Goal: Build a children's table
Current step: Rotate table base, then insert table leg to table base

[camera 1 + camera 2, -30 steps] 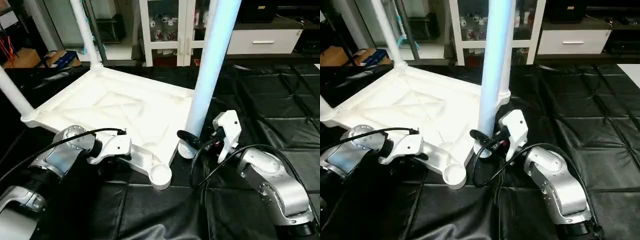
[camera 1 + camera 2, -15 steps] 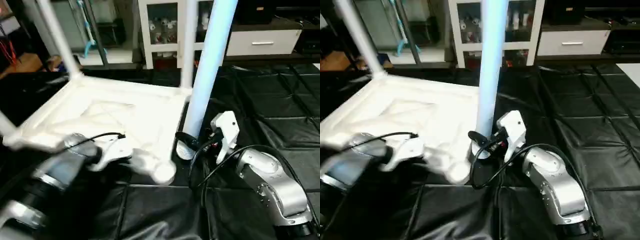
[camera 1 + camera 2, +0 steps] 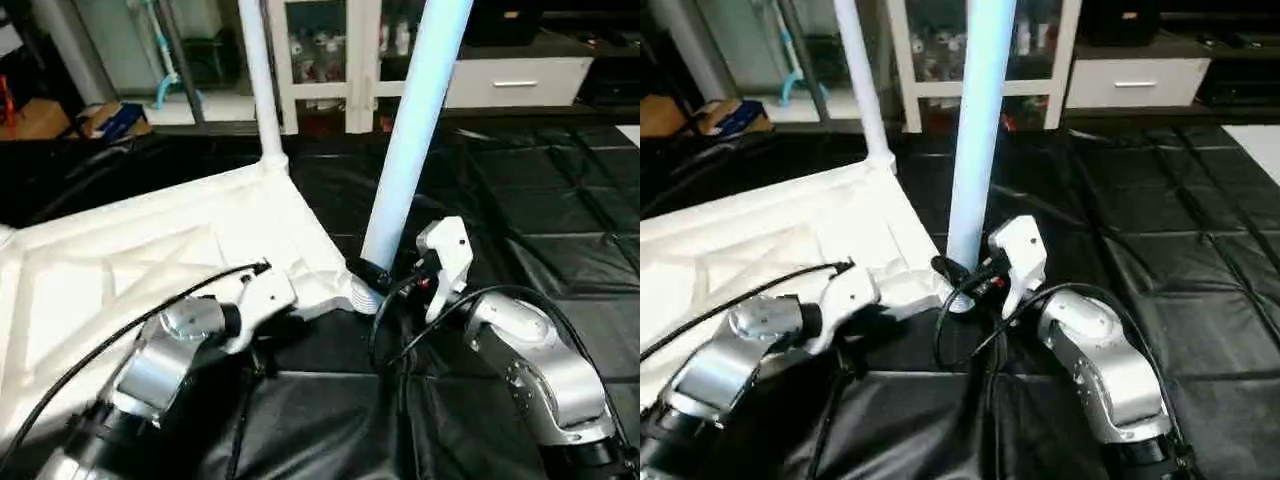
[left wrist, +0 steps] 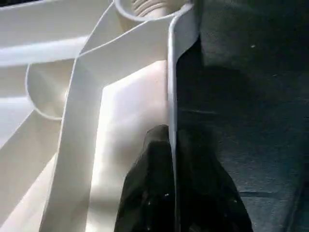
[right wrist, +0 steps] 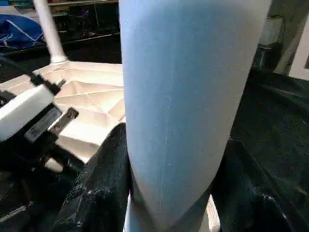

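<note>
Looking from the head, the table top [image 3: 130,270] had swung since a second earlier, bringing its corner socket against the leg [image 3: 410,140] clamped in the right end effector [image 3: 372,272]. At the left wrist, the left end effector [image 4: 173,145] pinched the top's rim. At the right wrist, black fingers [image 5: 96,179] hugged the leg, ready for screwing.

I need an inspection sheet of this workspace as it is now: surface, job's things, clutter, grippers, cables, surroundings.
Surface: black quilted mat.
Job's things: white table top lying ribs-up; one leg standing at its far corner; another leg held upright at the near corner.
Clutter: nothing seen.
Grippers: left gripper pinching the top's edge wall; right gripper clamped around the leg's base.
Cables: black cables along both forearms.
Surroundings: glass-door cabinet, drawer unit.
</note>
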{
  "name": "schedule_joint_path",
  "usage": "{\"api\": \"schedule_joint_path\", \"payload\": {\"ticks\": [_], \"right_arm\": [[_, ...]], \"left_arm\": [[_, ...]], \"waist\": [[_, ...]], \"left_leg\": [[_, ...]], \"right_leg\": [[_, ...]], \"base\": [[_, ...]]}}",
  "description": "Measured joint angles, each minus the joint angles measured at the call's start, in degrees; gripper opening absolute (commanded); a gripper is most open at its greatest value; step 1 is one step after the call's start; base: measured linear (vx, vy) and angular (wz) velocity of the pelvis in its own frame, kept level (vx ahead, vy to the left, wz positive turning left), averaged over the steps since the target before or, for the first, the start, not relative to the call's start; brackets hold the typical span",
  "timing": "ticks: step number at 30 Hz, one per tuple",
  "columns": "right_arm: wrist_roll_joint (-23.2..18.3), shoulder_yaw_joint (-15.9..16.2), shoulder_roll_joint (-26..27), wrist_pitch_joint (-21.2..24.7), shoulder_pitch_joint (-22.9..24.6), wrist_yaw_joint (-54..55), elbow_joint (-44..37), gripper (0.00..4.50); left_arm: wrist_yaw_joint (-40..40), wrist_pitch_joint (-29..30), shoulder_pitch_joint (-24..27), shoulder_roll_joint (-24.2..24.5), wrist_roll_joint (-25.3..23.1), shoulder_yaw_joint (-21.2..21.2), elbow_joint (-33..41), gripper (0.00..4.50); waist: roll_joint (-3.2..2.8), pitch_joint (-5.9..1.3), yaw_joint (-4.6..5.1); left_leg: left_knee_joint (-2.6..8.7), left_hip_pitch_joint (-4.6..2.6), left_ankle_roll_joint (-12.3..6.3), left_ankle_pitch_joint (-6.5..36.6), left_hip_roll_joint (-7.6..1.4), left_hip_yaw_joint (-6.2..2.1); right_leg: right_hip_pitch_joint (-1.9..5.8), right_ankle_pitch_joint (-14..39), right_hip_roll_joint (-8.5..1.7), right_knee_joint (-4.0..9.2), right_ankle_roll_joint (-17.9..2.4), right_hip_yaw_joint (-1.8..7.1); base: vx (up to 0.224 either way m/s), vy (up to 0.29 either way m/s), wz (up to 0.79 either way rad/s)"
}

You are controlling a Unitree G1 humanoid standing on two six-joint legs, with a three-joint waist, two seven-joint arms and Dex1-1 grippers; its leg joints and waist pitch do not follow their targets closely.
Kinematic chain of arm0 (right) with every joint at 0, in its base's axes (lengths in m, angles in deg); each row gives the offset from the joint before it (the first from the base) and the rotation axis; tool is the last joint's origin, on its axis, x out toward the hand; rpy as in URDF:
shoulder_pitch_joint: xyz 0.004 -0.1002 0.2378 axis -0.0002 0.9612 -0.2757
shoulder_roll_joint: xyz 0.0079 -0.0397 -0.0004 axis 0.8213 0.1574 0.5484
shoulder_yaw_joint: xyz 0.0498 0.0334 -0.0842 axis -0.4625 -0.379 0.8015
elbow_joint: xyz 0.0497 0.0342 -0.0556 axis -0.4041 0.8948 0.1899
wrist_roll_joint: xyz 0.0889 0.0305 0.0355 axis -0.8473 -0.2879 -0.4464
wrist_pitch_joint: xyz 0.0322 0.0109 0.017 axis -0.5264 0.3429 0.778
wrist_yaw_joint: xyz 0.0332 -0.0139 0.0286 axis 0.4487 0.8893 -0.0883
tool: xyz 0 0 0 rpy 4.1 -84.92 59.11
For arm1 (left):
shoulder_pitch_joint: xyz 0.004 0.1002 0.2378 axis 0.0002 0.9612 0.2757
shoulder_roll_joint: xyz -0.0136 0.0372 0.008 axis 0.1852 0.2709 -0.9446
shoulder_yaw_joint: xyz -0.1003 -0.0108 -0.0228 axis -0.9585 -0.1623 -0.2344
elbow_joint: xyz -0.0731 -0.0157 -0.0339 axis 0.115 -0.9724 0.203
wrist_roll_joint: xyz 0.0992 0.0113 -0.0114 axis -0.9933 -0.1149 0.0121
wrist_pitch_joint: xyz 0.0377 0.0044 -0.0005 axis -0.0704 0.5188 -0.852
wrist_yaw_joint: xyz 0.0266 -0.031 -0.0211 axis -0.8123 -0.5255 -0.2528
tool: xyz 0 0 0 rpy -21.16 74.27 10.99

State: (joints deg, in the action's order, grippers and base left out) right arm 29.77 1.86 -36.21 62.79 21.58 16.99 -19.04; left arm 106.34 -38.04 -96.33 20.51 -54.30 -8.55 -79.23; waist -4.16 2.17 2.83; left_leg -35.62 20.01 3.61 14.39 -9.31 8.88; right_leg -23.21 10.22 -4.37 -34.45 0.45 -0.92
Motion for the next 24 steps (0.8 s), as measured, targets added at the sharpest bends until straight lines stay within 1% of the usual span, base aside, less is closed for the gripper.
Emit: {"api": "schedule_joint_path", "payload": {"ticks": [2, 4, 8, 11, 14, 15, 16, 18, 19, 21, 22, 24], "right_arm": [[0.0, -0.1, -0.2, 0.0, -0.1, 0.0, 0.3, 1.84], [0.0, -0.2, -0.3, 0.2, -0.3, -0.1, 0.4, 1.84], [-0.1, -0.4, -0.8, 0.8, -0.4, -0.3, 0.5, 1.84], [-0.5, -1.2, -0.9, 1.0, -0.6, -0.3, 0.9, 1.84], [-1.7, -2.4, -0.9, 1.2, -1.1, -0.3, 1.6, 1.84], [-1.9, -2.7, -0.9, 1.2, -1.3, -0.3, 1.9, 1.84], [-2.0, -3.2, -0.9, 1.2, -1.5, -0.3, 2.2, 1.84], [-2.2, -3.7, -0.8, 1.3, -1.9, -0.3, 2.6, 1.84], [-2.4, -4.0, -0.7, 1.4, -2.2, -0.3, 2.7, 1.84], [-2.8, -4.2, -0.4, 1.5, -2.3, -0.2, 2.7, 1.84], [-3.2, -4.2, -0.3, 1.9, -2.3, -0.3, 2.7, 1.84], [-3.4, -4.2, -0.3, 2.1, -2.3, -0.3, 2.8, 1.84]], "left_arm": [[0.0, -1.4, 1.5, 0.5, 0.2, 0.4, 1.6, 0.03], [0.6, -3.2, 3.3, 1.6, 0.2, 0.6, 3.5, 0.03], [1.8, -5.9, 5.5, 3.3, 0.6, 0.9, 5.6, 0.03], [2.0, -7.1, 6.3, 4.7, 0.9, 1.2, 6.4, 0.03], [2.4, -7.2, 7.3, 5.5, 1.3, 0.9, 7.3, 0.03], [2.4, -7.2, 7.4, 5.5, 1.4, 0.8, 7.3, 0.31], [2.3, -7.3, 7.4, 5.6, 1.6, 0.6, 7.3, 0.48], [1.7, -8.0, 7.4, 5.7, 1.6, 0.5, 7.1, 0.48], [1.3, -8.6, 7.4, 5.7, 1.6, 0.3, 6.7, 0.70], [0.3, -9.4, 7.4, 5.7, 1.6, -0.4, 6.0, 0.82], [0.0, -9.1, 7.4, 5.6, 2.3, -1.2, 5.7, 0.88], [0.0, -8.5, 7.4, 5.6, 3.3, -2.0, 5.4, 0.88]], "waist": [[0.34, -0.04, -0.30], [0.47, 0.01, -0.39], [0.57, 0.04, -0.98], [0.67, 0.11, -1.50], [0.73, 0.13, -1.53], [0.78, 0.15, -1.52], [0.87, 0.20, -1.52], [1.03, 0.31, -1.49], [1.13, 0.37, -1.49], [1.35, 0.49, -1.51], [1.53, 0.56, -1.51], [1.65, 0.61, -1.60]], "left_leg": [[0.00, 0.06, -0.22, 0.0, -0.04, 0.00], [0.01, 0.10, -0.33, 0.0, -0.06, 0.02], [0.01, 0.11, -0.43, 0.1, -0.06, 0.08], [0.01, 0.07, -0.41, 0.1, -0.10, 0.11], [0.01, 0.01, -0.39, 0.1, -0.15, 0.24], [0.01, 0.00, -0.39, 0.1, -0.15, 0.25], [0.01, -0.01, -0.37, 0.0, -0.15, 0.26], [0.01, -0.03, -0.33, 0.0, -0.16, 0.27], [0.01, -0.04, -0.29, 0.0, -0.17, 0.27], [0.00, -0.07, -0.21, -0.1, -0.22, 0.27], [0.00, -0.08, -0.17, -0.1, -0.25, 0.27], [-0.01, -0.06, -0.09, -0.1, -0.25, 0.30]], "right_leg": [[0.00, 0.0, 0.00, 0.09, 0.0, -0.07], [-0.01, 0.0, 0.01, 0.22, 0.0, -0.08], [0.00, 0.0, 0.00, 0.30, 0.0, -0.07], [0.00, 0.0, 0.01, 0.26, 0.0, -0.07], [0.00, 0.0, 0.01, 0.19, 0.0, -0.04], [0.00, 0.0, 0.01, 0.16, 0.0, -0.03], [-0.02, 0.0, 0.01, 0.13, 0.0, -0.03], [-0.03, 0.0, 0.01, 0.06, 0.0, -0.02], [-0.04, 0.0, 0.01, 0.02, 0.0, -0.02], [-0.05, 0.0, 0.04, -0.07, 0.0, -0.03], [-0.05, 0.0, 0.06, -0.13, 0.0, -0.04], [-0.10, 0.0, 0.05, -0.22, 0.0, -0.03]], "base": [[0.000, 0.000, 0.00], [0.000, 0.000, 0.00], [0.000, 0.000, 0.00], [0.000, 0.000, 0.00], [0.000, 0.000, 0.00], [0.000, 0.000, 0.00], [0.000, 0.000, 0.00], [0.000, 0.000, 0.00], [0.000, 0.000, 0.00], [0.000, 0.000, 0.00], [0.000, 0.000, 0.00], [0.000, 0.000, 0.00]]}}
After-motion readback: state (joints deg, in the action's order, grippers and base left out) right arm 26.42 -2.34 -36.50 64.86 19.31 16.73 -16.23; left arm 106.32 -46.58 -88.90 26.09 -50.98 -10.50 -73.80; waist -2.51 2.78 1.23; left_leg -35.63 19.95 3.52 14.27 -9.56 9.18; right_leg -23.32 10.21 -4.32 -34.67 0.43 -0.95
